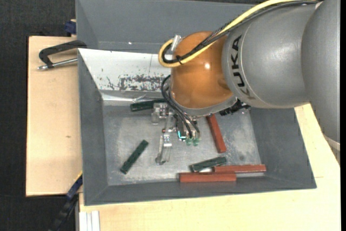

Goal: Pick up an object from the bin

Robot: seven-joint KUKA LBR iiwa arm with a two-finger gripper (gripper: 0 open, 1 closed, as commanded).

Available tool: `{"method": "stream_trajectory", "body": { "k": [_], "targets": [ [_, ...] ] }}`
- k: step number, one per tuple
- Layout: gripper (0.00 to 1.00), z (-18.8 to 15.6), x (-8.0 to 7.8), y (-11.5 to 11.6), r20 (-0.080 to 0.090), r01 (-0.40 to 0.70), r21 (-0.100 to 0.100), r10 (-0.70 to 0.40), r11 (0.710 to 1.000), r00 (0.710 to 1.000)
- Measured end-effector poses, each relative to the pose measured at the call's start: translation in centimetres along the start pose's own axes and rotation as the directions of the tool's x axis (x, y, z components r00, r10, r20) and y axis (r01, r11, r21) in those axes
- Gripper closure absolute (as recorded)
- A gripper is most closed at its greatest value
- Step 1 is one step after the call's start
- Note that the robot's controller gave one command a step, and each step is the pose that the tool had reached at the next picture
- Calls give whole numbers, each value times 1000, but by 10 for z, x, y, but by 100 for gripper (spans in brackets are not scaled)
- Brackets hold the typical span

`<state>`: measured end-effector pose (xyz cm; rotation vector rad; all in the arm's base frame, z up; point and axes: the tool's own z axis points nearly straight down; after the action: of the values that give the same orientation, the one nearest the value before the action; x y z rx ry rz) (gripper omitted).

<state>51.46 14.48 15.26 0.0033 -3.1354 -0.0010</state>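
Tool (174, 143): low over the middle of the bin (108, 132) floor; apart or together, I cannot tell; nothing shows in it.
Thing to pick: none chosen that I can see; all lie apart from the tool.
Red bar (217, 134): just right of the tool, lying near-to-far.
Left green bar (134, 157): near left, tilted, well clear.
Near green bar (208, 165): near right, touching or just beside the two red strips (221, 173) along the near wall.
Far green bar (143, 106): by the far wall, partly under the orange cover (197, 73).
Risk, empty close: the tool is over bare floor, so closing here likely grabs nothing.
Risk, flat things: the bars lie flat, so the tool may slide over one or scrape the floor.
Risk, crowding: near the wall, one bar may drag its neighbours.
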Motion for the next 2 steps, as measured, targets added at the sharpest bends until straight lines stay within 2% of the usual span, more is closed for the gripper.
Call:
{"method": "stream_trajectory", "body": {
  "k": [1,2],
  "targets": [
    [0,-4,-2,0,7,-2,-1,2,1000,1000],
    [0,12,-5,4,14,72,0,-72,997,997]
  ]
}}
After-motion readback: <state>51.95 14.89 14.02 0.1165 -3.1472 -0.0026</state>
